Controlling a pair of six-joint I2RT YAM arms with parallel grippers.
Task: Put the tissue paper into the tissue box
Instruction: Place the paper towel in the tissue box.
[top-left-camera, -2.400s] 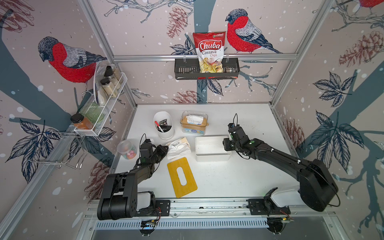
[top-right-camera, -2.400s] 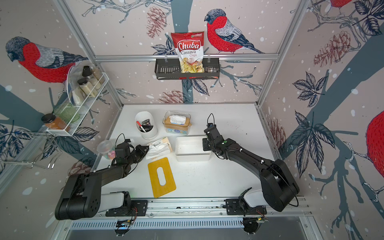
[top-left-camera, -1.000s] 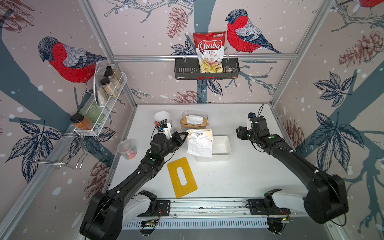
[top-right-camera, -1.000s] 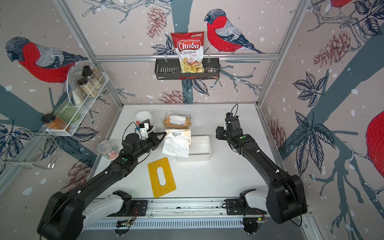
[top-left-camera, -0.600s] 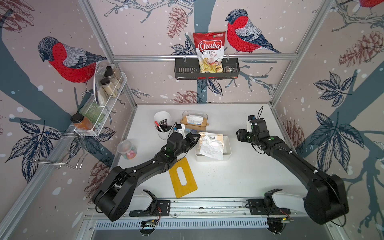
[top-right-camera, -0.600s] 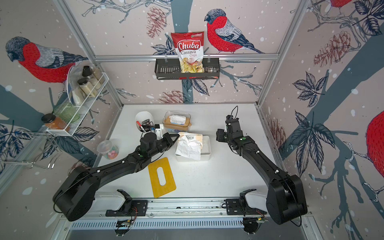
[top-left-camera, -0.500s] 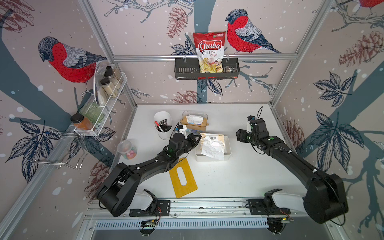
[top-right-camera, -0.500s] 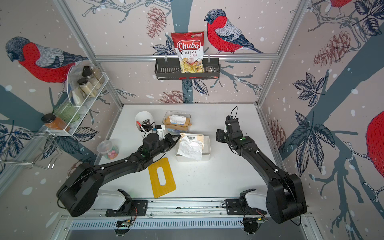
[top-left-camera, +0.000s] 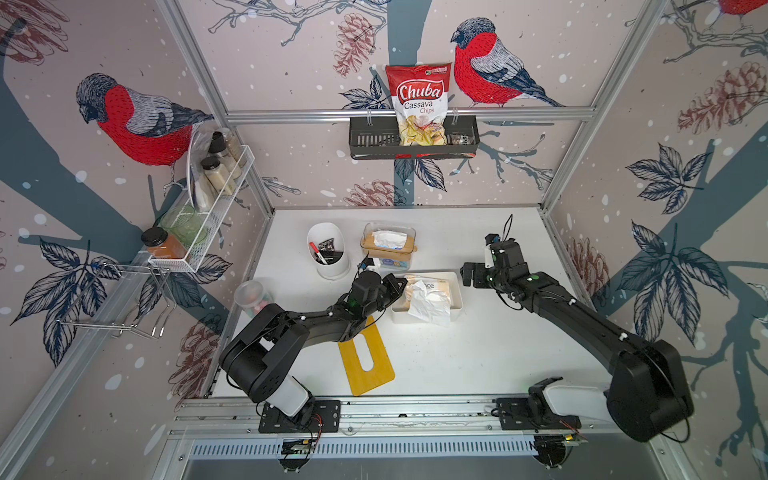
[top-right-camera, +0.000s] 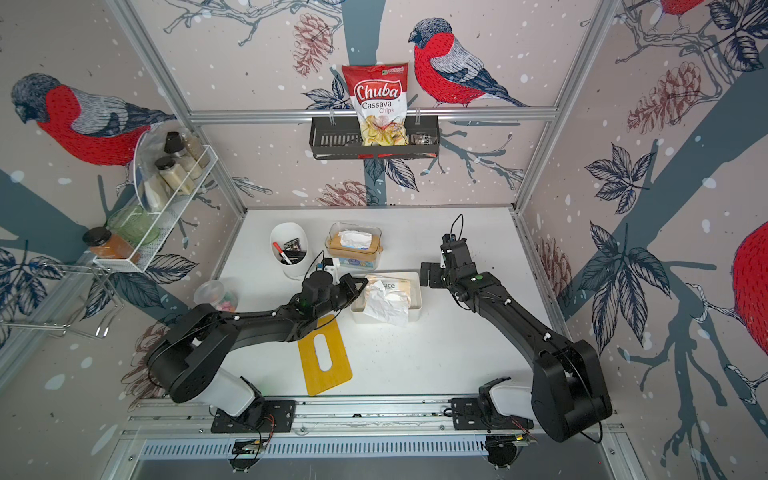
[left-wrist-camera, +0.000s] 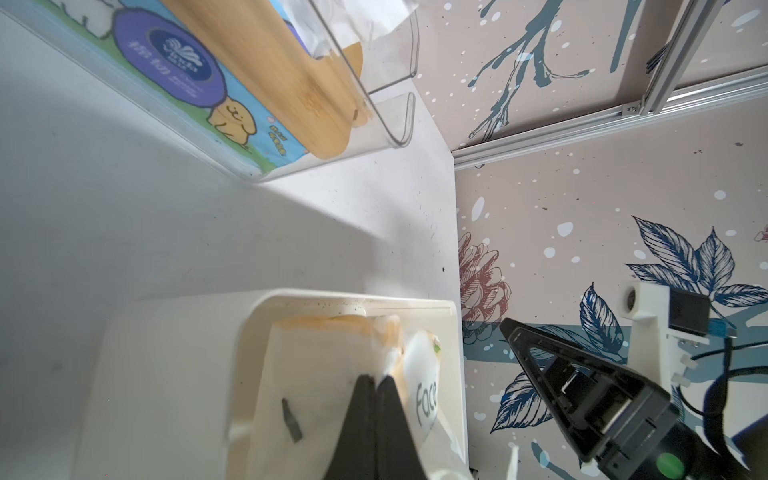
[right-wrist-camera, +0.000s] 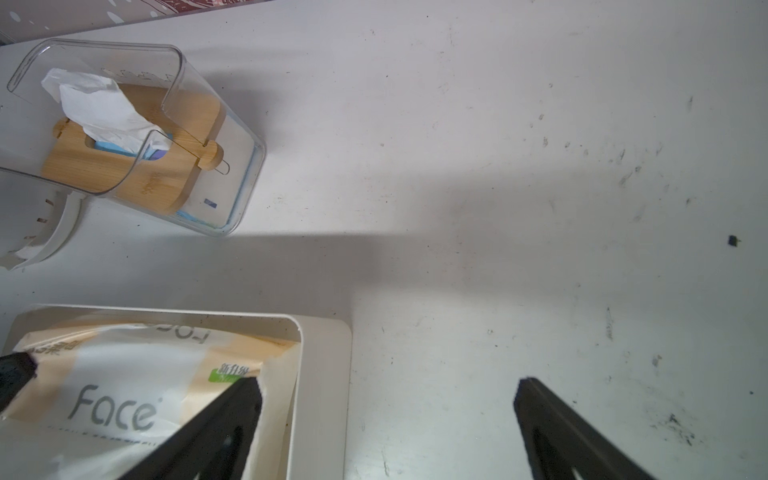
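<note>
Your left gripper (left-wrist-camera: 376, 379) is clamped on the white-and-tan soft tissue paper pack (top-left-camera: 428, 297), half inside the white plastic tissue box (top-left-camera: 458, 291), one edge draped over its rim; tuck that down before releasing; your right gripper (right-wrist-camera: 386, 384) gapes wide, empty, beside the box.

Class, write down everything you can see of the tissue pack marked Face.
The tissue pack is a soft, crinkled plastic packet, white with tan bands, a small green label and the grey word Face. It lies slack and partly inside the open white tissue box, with one crumpled end hanging over the box's near wall. The left hand is shut on its edge.
</note>
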